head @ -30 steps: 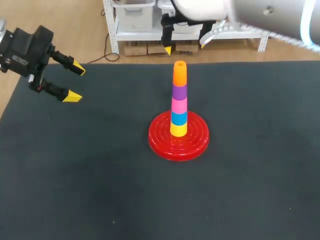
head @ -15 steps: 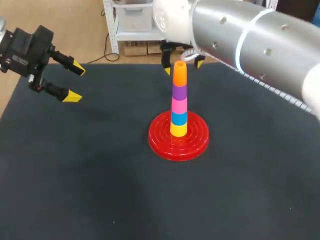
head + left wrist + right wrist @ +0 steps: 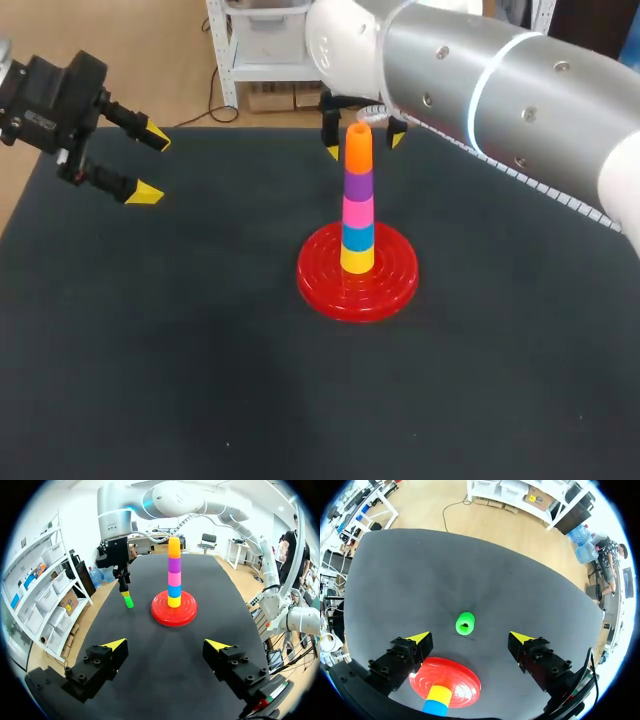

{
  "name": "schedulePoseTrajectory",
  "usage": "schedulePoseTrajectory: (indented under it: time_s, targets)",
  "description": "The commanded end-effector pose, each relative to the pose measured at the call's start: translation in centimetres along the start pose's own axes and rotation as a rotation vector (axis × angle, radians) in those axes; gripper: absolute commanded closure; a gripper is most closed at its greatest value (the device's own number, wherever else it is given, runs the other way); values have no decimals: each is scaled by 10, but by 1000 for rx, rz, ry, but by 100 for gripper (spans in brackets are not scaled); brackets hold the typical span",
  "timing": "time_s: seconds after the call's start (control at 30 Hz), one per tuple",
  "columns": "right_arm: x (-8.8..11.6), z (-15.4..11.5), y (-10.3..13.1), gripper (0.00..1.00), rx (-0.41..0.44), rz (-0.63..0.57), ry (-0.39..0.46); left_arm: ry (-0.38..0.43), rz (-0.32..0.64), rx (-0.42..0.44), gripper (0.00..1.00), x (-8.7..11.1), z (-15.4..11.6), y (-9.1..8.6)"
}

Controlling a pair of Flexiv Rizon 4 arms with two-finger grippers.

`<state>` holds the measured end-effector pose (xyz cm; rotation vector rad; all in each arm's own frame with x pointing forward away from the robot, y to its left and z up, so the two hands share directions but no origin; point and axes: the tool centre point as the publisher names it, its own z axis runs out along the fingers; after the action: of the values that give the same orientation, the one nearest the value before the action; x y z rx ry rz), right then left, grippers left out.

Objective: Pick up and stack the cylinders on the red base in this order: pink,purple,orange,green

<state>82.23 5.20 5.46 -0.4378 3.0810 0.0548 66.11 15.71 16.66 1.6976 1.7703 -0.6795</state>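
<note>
the green cylinder (image 3: 465,623) lies on the dark table (image 3: 150,350), well apart from the red base (image 3: 385,280), on the side toward the table's far edge. in the right wrist view it sits ahead of the right hand (image 3: 470,638), level with the gap between the two spread fingers and touching neither. the left wrist view shows that hand hanging straight down over the cylinder, a yellow tip just above it. in the head view the cylinder cannot be seen, and the right hand's tips show on either side of the stack's top, near the middle of the far edge.

on the base, near the table's middle, stands an upright stack: yellow (image 3: 357,260) at the bottom, then blue (image 3: 358,237), pink (image 3: 358,211), purple (image 3: 359,184) and orange (image 3: 359,148) on top.

the left hand (image 3: 150,165) hangs over the far left corner of the table, fingers spread wide with nothing between them, well apart from the stack.
</note>
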Motion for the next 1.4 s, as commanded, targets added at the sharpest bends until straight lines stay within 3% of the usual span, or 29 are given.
schedulePoseTrajectory:
  time_s: [0.03, 0.37, 0.77, 1.4]
  targets:
    - [-1, 4, 0, 0, 0, 5, 1, -4, 4, -3, 0, 2, 0, -1]
    - [-6, 1, 0, 0, -9, 22, -7, -4, 4, -3, 0, 2, 0, -1]
    - [-15, -1, 17, 0, -19, 17, -8, -4, 4, -3, 0, 2, 0, -1]
    - [-11, 13, 21, 0, 7, 26, -4, -4, 4, -3, 0, 2, 0, -1]
